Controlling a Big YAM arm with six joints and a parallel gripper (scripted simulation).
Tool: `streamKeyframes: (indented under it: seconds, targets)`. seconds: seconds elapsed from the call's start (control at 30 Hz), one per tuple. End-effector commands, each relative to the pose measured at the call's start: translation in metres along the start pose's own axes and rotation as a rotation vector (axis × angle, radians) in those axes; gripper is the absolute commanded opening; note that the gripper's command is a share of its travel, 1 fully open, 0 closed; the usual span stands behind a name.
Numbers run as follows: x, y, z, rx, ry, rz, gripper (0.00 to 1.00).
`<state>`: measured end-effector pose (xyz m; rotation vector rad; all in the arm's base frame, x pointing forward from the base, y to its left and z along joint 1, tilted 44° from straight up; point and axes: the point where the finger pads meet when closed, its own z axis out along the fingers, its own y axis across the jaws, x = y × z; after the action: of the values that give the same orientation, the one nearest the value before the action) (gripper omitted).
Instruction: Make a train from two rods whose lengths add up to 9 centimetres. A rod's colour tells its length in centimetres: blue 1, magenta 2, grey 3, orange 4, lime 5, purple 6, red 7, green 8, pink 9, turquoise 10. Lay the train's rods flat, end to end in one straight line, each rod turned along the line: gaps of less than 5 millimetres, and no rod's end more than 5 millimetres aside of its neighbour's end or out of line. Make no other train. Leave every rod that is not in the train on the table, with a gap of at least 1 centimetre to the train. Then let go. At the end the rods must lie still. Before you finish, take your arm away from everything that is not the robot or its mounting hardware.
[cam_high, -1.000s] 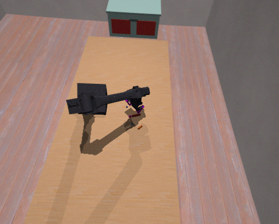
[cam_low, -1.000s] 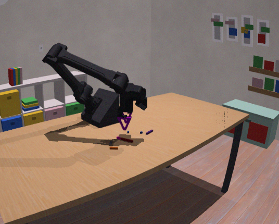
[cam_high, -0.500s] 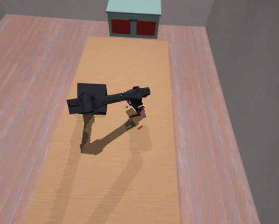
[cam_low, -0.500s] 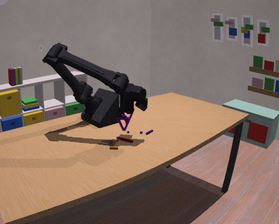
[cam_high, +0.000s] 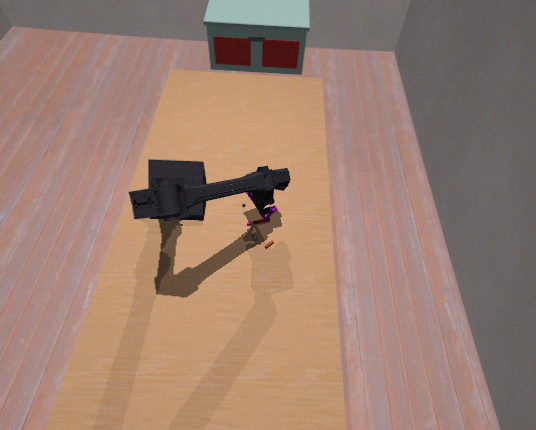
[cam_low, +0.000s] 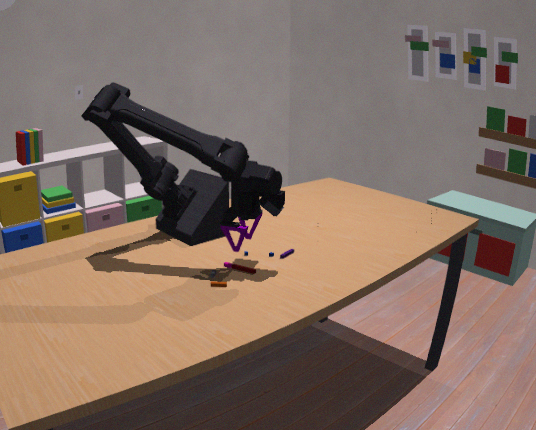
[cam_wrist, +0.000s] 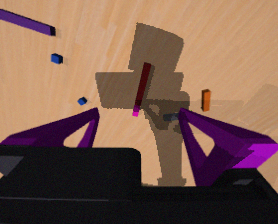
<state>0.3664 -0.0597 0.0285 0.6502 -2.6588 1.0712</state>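
The red rod (cam_high: 261, 221) (cam_low: 243, 269) (cam_wrist: 144, 82) lies flat on the table. The magenta rod (cam_high: 249, 224) (cam_low: 228, 265) (cam_wrist: 136, 111) lies end to end with it, roughly along the same line, with no clear gap in the wrist view. My gripper (cam_low: 242, 243) (cam_wrist: 138, 112) is open and empty, above the table close to the magenta rod. In the wrist view the magenta end lies between the two fingertips, farther down on the table.
An orange rod (cam_high: 269, 244) (cam_low: 218, 284) (cam_wrist: 206, 100) lies apart. A grey rod (cam_high: 254, 237) (cam_wrist: 171, 117) lies in the arm's shadow, near the right finger. Two blue rods (cam_wrist: 56, 59) (cam_wrist: 82, 101) and a purple rod (cam_low: 287, 253) (cam_wrist: 27, 22) lie on the other side.
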Motion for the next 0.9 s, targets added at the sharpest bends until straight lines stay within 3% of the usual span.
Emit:
streamKeyframes:
  seconds: [0.0, 0.03, 0.17, 0.2, 0.33, 0.37, 0.87]
  targets:
    - [-0.0121, -0.0124, -0.0073, 0.01, -0.031, 0.058, 1.0]
    - [-0.0182, -0.0181, -0.0046, 0.009, -0.03, 0.148, 1.0]
    - [-0.0172, -0.0151, -0.0074, 0.011, -0.034, 0.139, 1.0]
    - [-0.0194, -0.0199, -0.004, 0.008, -0.03, 0.206, 1.0]
    - [-0.0199, -0.0206, -0.0041, 0.008, -0.03, 0.238, 1.0]
    - [-0.0186, -0.0179, -0.0058, 0.009, -0.032, 0.23, 0.23]
    - [-0.0173, -0.0163, -0.0059, 0.009, -0.032, 0.224, 0.23]
